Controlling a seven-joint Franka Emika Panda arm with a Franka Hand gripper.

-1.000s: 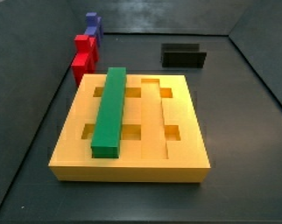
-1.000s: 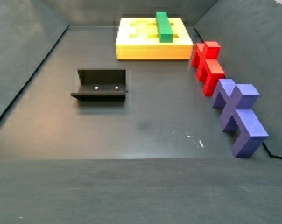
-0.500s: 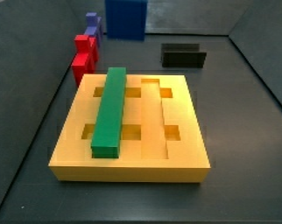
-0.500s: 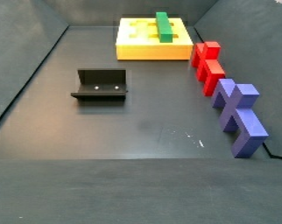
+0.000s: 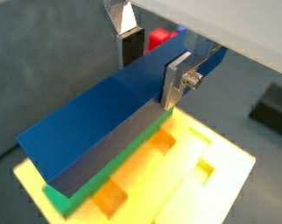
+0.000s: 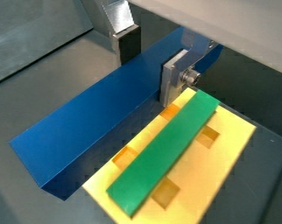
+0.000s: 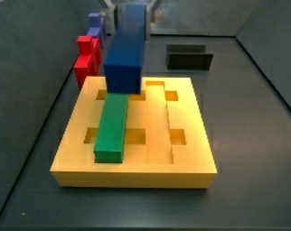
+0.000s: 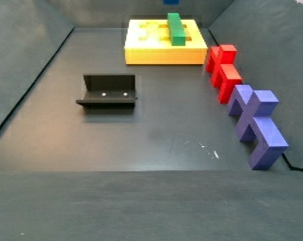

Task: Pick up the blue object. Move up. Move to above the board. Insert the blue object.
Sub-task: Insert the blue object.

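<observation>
Blue object (image 5: 91,131) up off the floor, clamped across its width between the silver fingers (image 5: 179,79) of the gripper (image 5: 151,61), hanging level over the far end of the board (image 7: 191,149) in a side view and over the green bar (image 6: 167,153) seated in one of the board's long grooves. Jaws closed down to the bar's width and gripping it near its middle in both wrist views, the rest of the bar jutting out past them. Off to the side: red blocks (image 8: 223,71) and purple blocks (image 8: 257,122) in a row, with the fixture (image 8: 109,92) well apart from the board on the dark floor.
</observation>
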